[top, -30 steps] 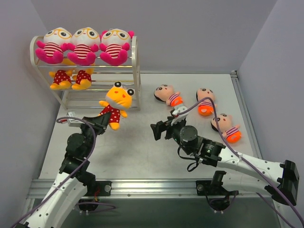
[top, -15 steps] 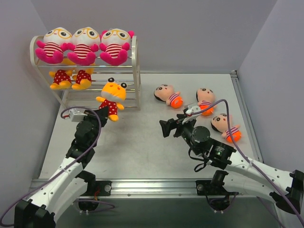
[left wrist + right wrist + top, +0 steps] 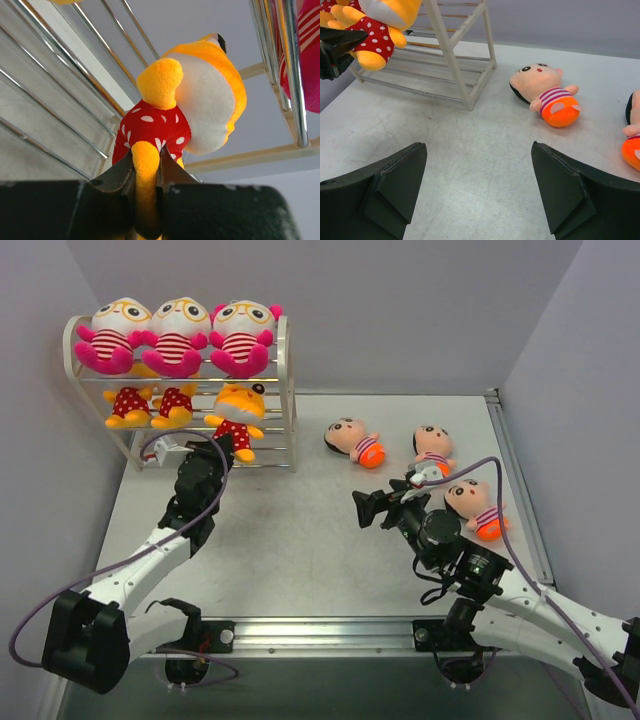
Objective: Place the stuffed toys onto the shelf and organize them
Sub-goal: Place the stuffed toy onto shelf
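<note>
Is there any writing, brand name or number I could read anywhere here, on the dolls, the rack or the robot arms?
No readable text in any view.
The pink toys carry only red stripes, and the yellow toy only white dots on its red dress: no letters.
The shelf is plain.
The white part on the left arm and the white part on the right arm are too small to read.

left arm: stretched forward, jaws clamped | right arm: raised, jaws wide apart
</note>
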### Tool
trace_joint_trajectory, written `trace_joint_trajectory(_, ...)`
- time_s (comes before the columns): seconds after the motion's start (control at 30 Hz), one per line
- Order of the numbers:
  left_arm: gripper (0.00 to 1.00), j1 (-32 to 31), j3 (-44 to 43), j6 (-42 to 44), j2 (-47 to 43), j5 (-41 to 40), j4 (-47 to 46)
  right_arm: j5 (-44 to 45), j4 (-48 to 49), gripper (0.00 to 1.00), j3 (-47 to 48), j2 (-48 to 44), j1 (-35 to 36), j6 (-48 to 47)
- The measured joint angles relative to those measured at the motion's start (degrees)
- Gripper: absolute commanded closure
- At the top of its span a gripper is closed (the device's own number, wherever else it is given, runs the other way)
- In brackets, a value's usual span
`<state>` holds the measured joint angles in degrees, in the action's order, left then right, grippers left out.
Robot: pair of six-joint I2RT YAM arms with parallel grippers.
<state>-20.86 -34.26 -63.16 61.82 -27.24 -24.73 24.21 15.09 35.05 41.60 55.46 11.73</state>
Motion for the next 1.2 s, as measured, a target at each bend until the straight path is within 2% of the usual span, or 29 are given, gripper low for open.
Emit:
trace_joint_trajectory(0.2,0.93,0.1,-4.2,0.6,7.0,-1.0,-5.0,0.2,-0.1,0.12,-0.4,-0.9,-0.1,-0.2)
trace_joint_trajectory(0.6,0.9,0.3,-6.5,0.9,18.7,-1.5,-17.5,0.5,-0.4,0.12,-0.9,-0.8,-0.4,-0.5)
trace_joint_trajectory(0.9,0.88,0.3,-9.0,0.9,22.2,-4.2,-22.9,0.5,-0.4,0.12,-0.9,-0.4,-0.4,-0.7)
trace_joint_trajectory(1.2,0.85,2.0,-9.7,1.3,25.0,-5.5,-24.0,0.6,-0.4,0.12,-0.9,0.0,-0.4,-0.9)
